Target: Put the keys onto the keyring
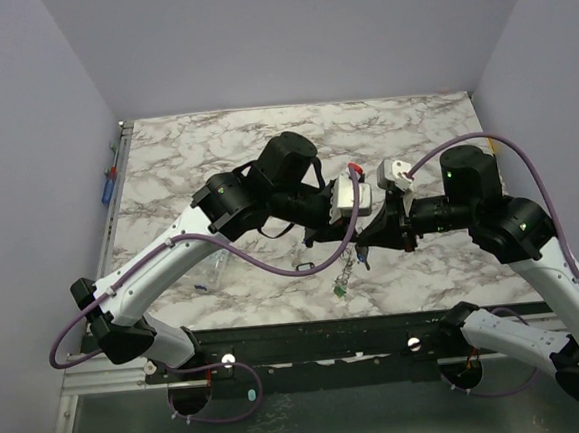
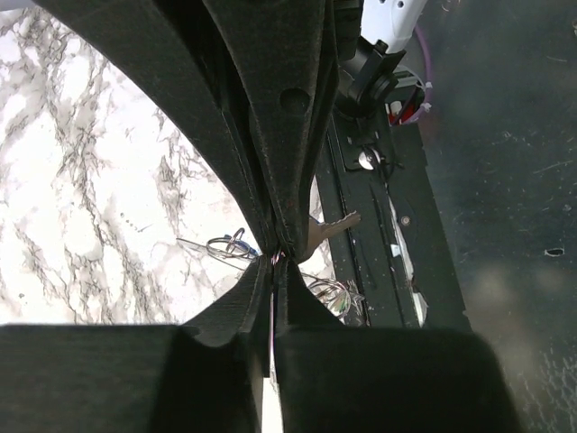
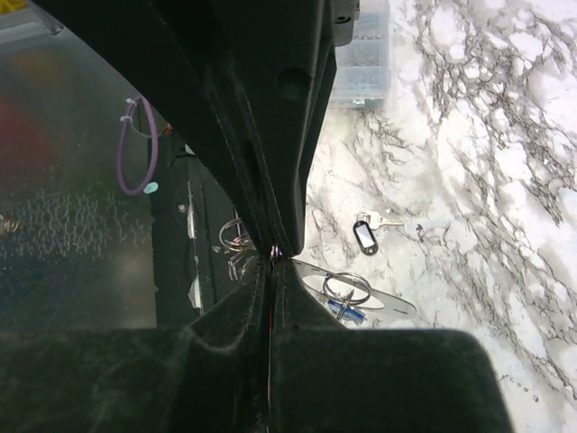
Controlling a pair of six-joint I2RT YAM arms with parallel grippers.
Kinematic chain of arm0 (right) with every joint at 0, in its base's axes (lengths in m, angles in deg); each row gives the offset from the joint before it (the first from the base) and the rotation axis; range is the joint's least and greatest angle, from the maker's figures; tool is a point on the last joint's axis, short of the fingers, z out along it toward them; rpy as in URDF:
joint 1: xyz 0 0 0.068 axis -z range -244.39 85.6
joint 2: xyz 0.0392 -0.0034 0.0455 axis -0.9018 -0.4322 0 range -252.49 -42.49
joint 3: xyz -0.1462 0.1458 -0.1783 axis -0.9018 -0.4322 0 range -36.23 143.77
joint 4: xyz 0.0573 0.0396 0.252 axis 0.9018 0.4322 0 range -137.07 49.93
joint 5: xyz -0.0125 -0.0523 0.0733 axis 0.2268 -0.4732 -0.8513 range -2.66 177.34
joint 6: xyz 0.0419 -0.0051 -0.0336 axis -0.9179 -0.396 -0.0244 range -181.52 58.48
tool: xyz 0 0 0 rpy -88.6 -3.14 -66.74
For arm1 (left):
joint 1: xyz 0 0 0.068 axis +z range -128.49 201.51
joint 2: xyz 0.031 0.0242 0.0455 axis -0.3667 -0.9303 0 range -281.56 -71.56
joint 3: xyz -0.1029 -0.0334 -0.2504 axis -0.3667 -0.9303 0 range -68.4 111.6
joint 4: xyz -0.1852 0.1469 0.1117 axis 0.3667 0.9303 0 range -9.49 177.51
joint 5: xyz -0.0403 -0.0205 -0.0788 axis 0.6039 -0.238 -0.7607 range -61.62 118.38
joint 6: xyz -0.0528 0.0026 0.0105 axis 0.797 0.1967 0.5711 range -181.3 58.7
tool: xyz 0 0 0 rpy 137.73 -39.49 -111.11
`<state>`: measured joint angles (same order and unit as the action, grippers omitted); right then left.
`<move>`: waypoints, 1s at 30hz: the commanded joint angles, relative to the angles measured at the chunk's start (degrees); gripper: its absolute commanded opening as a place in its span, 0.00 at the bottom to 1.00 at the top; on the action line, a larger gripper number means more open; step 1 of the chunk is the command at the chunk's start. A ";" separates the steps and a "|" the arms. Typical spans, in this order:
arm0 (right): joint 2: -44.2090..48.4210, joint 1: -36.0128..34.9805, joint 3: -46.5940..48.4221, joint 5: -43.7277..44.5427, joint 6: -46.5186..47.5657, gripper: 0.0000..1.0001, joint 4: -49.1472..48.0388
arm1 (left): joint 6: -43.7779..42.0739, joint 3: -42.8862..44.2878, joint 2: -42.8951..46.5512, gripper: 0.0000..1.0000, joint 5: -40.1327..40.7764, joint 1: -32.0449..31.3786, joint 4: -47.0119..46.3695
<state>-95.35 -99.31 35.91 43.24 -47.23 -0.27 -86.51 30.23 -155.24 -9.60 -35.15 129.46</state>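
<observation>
the keyring (image 1: pixel 349 259) is hanging over the front middle of the marble table (image 1: pixel 214 147), with the keys (image 1: pixel 341 287) dangling under it, a green tag lowest. the left gripper (image 2: pixel 275 256) and the right gripper (image 3: pixel 271 252) are meeting tip to tip above it, each pressing its fingers together on a thin glint of wire. a small black key tag with a key is lying just left, and a clear plastic box farther left.
</observation>
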 commanded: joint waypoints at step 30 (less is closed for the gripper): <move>5.15 -0.50 -0.04 -1.72 -0.76 0.40 -14.12 | 14.52 -30.89 24.01 0.00 3.04 0.32 -44.99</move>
<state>-87.64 -99.60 32.32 47.70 -48.50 -13.23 -74.38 0.99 -133.32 -5.62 -35.06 93.46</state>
